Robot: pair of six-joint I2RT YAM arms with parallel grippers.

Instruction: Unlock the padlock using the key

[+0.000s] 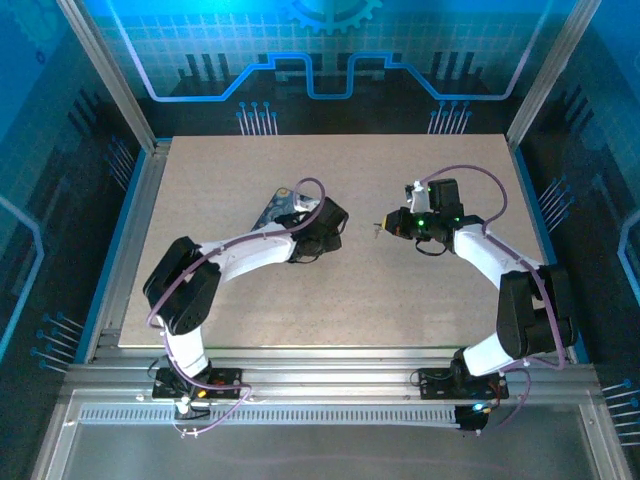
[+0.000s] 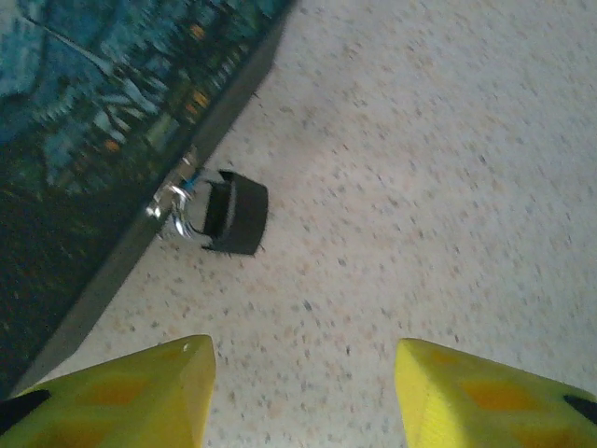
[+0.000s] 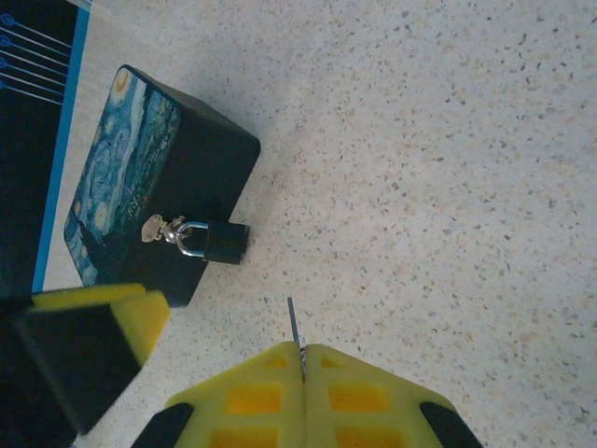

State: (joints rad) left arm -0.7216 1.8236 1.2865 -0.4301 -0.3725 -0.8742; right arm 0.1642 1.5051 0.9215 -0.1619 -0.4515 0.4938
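The small dark padlock hangs by its silvery shackle from the hasp of the dark-blue painted tin and rests on the table beside the tin's wall. My left gripper is open just short of the padlock, with bare table between its yellow fingers. In the right wrist view the padlock sits up and left of my right gripper, which is shut on the thin key. The key's blade sticks out past the fingertips toward the padlock, with a gap of table between them. From above, the right gripper faces the left gripper.
The tin lies at the middle-left of the speckled table, partly under the left arm. One yellow finger of the left gripper shows at the lower left of the right wrist view. Metal frame rails edge the table.
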